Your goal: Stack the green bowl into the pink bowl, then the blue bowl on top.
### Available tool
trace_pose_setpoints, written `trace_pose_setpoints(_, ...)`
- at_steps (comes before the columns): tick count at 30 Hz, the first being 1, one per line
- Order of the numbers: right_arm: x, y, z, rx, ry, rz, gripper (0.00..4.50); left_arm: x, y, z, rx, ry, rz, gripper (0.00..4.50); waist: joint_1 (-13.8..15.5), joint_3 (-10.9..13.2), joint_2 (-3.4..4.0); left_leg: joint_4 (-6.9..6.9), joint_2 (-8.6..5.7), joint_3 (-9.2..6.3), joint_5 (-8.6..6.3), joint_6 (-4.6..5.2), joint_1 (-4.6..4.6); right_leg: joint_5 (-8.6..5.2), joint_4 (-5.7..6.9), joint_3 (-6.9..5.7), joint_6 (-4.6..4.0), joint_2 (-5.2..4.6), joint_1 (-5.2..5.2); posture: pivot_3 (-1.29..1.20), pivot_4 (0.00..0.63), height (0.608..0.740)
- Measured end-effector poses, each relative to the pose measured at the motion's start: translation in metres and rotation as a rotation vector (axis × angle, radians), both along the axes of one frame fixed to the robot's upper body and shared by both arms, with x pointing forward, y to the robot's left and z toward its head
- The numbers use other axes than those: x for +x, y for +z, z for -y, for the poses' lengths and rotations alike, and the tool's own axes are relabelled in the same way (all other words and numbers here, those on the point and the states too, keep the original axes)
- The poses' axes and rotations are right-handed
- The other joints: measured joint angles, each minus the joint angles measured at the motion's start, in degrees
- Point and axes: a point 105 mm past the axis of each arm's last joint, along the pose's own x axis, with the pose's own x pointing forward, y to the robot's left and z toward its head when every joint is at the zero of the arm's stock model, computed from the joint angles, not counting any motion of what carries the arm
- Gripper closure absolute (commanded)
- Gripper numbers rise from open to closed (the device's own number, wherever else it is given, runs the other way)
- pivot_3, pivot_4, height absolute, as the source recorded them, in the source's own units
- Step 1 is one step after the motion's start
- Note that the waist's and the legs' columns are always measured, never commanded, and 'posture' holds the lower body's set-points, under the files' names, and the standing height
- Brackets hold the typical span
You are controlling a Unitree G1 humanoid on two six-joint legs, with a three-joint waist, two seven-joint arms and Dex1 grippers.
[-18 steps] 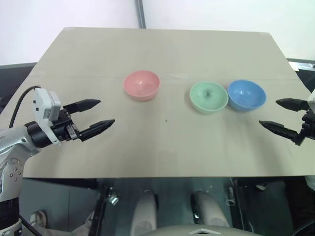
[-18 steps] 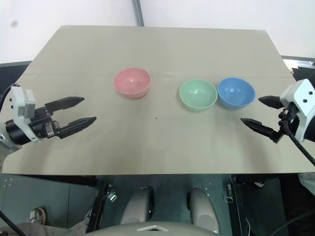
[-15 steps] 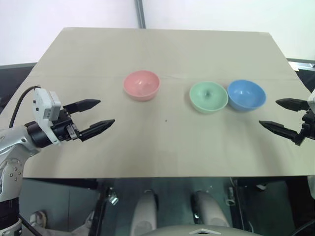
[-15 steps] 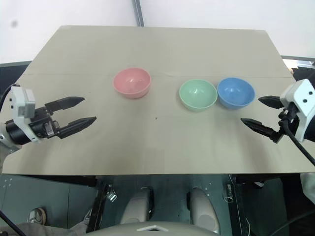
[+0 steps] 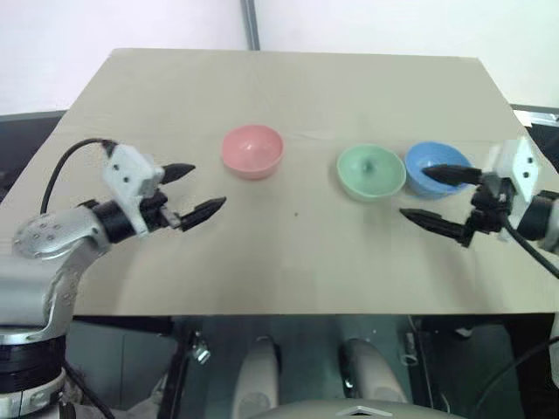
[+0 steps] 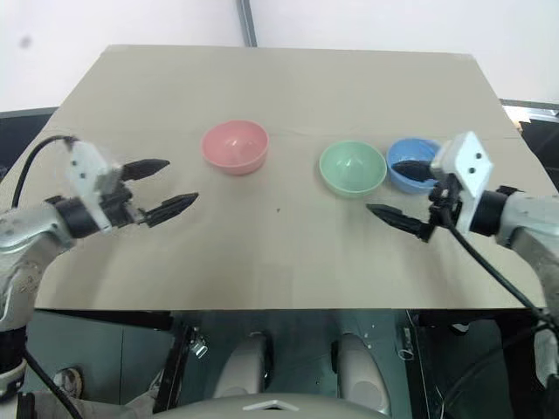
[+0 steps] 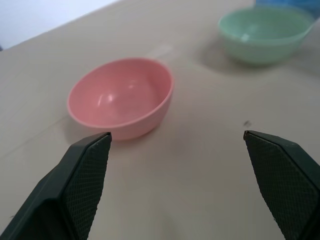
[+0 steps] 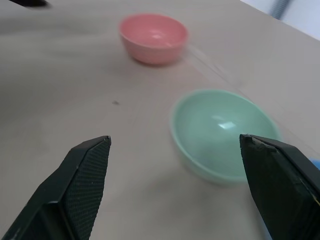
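Green bowl: the green bowl (image 5: 371, 172) sits upright and empty on the surface (image 5: 288, 96), at about 2 o'clock from the surface's middle in the head view.
Blue bowl: the blue bowl (image 5: 432, 166) stands just beside the green bowl at its 3 o'clock; whether their rims touch I cannot tell. It is upright, and 1 finger of the right pincer crosses in front of it.
Pink bowl: the pink bowl (image 5: 252, 150) rests alone at about 10 o'clock from the surface's middle, well apart from the other 2, upright and empty.
Stacking: none of the 3 bowls sits inside another.
Right pincer: the right pincer (image 5: 437, 198) hangs above the surface at the green bowl's 4 o'clock, near it, its 2 black fingers spread wide with nothing between them, tips aimed toward 9 o'clock.
Left pincer: the left pincer (image 5: 198, 189) hovers at the pink bowl's 8 o'clock, near it but apart, fingers spread wide and empty, tips aimed toward 3 o'clock.
Surface: tan, flat, with a small dark speck (image 5: 295, 212) near the middle.
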Motion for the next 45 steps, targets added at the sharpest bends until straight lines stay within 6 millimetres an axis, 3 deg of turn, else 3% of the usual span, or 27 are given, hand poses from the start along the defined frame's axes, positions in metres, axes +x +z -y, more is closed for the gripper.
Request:
trace_pose_setpoints(2, -0.002, -0.002, -0.015, 0.024, 0.054, 0.005, 0.04, 0.012, 0.007, 0.013, 0.209, -0.046, 0.033, 0.0, 0.16, 0.01, 0.01, 0.01, -0.02, 0.01, 0.0, 0.0, -0.02, 0.0, -0.01, -0.01, 0.0, -0.02, 0.0, 0.0, 0.15, 0.74)
trace_pose_setpoints(6, -0.003, -0.005, -0.024, 0.031, 0.077, 0.006, 0.04, 0.044, 0.022, 0.032, 0.324, -0.079, 0.095, 0.0, 1.07, 0.01, 0.03, 0.04, -0.02, -0.01, 0.0, 0.0, -0.02, 0.0, 0.02, -0.03, 0.0, 0.01, 0.0, 0.0, 0.15, 0.74)
trace_pose_setpoints(8, -0.003, -0.006, -0.026, 0.032, 0.076, 0.014, 0.04, 0.06, 0.019, 0.04, 0.406, -0.098, 0.073, 0.0, 1.21, 0.01, 0.03, 0.05, -0.02, -0.02, 0.0, 0.0, -0.07, 0.0, -0.02, -0.04, 0.0, 0.02, -0.01, 0.0, 0.15, 0.74)
trace_pose_setpoints(15, -0.005, -0.016, -0.021, 0.039, 0.031, -0.001, 0.04, 0.088, -0.008, 0.06, 0.64, -0.222, -0.037, 0.0, 1.29, 0.02, 0.04, 0.1, -0.02, -0.03, 0.01, 0.01, -0.11, 0.0, 0.02, -0.06, -0.01, 0.02, -0.02, 0.0, 0.15, 0.74)
trace_pose_setpoints(18, -0.01, -0.015, -0.024, 0.042, 0.029, 0.016, 0.0, 0.095, -0.024, 0.063, 0.72, -0.266, -0.094, 0.82, 1.09, 0.02, 0.04, 0.19, -0.02, -0.02, 0.01, 0.01, -0.12, 0.0, 0.02, -0.03, 0.0, 0.02, 0.0, 0.0, 0.15, 0.74)
trace_pose_setpoints(23, -0.013, -0.018, -0.02, 0.043, -0.01, 0.018, 0.0, 0.097, -0.033, 0.06, 0.781, -0.308, -0.149, 3.33, 0.92, 0.02, 0.05, 0.18, -0.01, -0.03, 0.01, 0.01, -0.12, 0.0, 0.05, -0.03, 0.0, 0.03, -0.01, 0.0, 0.15, 0.74)
trace_pose_setpoints(26, -0.013, -0.02, -0.019, 0.043, -0.023, 0.018, 0.0, 0.097, -0.034, 0.059, 0.789, -0.325, -0.167, 4.48, 1.02, 0.02, 0.05, 0.22, -0.01, -0.03, 0.01, 0.01, -0.12, 0.0, 0.07, -0.03, 0.0, 0.02, 0.0, 0.0, 0.15, 0.74)
trace_pose_setpoints(31, -0.013, -0.02, -0.019, 0.045, -0.034, 0.022, 0.0, 0.086, -0.029, 0.067, 0.742, -0.408, -0.175, 4.48, 1.02, 0.02, 0.04, 0.24, -0.01, -0.04, 0.01, 0.01, -0.12, 0.0, 0.12, -0.03, 0.0, 0.02, 0.0, 0.0, 0.15, 0.74)
trace_pose_setpoints(35, -0.011, -0.019, -0.017, 0.047, -0.046, 0.03, 0.0, 0.038, -0.022, 0.079, 0.726, -0.663, -0.152, 4.48, 0.7, 0.03, 0.06, 0.22, 0.01, -0.02, 0.01, 0.0, -0.1, 0.0, 0.1, 0.0, 0.0, 0.02, -0.01, 0.0, 0.15, 0.74)
trace_pose_setpoints(38, -0.011, -0.017, -0.016, 0.049, -0.05, 0.041, 0.0, 0.017, -0.025, 0.082, 0.764, -0.76, -0.127, 4.48, 0.99, 0.02, 0.07, 0.37, 0.01, -0.03, 0.01, 0.01, -0.07, -0.01, 0.28, -0.01, 0.0, 0.02, 0.01, 0.0, 0.15, 0.74)
trace_pose_setpoints(44, -0.01, -0.017, -0.015, 0.05, -0.057, 0.047, 0.0, 0.009, -0.043, 0.096, 0.798, -0.804, -0.1, 4.48, 1.25, 0.02, 0.06, 0.76, -0.01, -0.04, 0.0, 0.02, -0.04, -0.01, 0.62, 0.01, 0.02, 0.03, 0.09, 0.0, 0.15, 0.74)
trace_pose_setpoints(45, -0.01, -0.017, -0.015, 0.05, -0.058, 0.047, 0.0, 0.009, -0.046, 0.1, 0.804, -0.81, -0.094, 4.16, 1.2, 0.02, 0.06, 0.77, -0.01, -0.04, 0.0, 0.02, 0.01, -0.01, 0.7, 0.02, 0.02, 0.03, 0.09, 0.0, 0.15, 0.74)
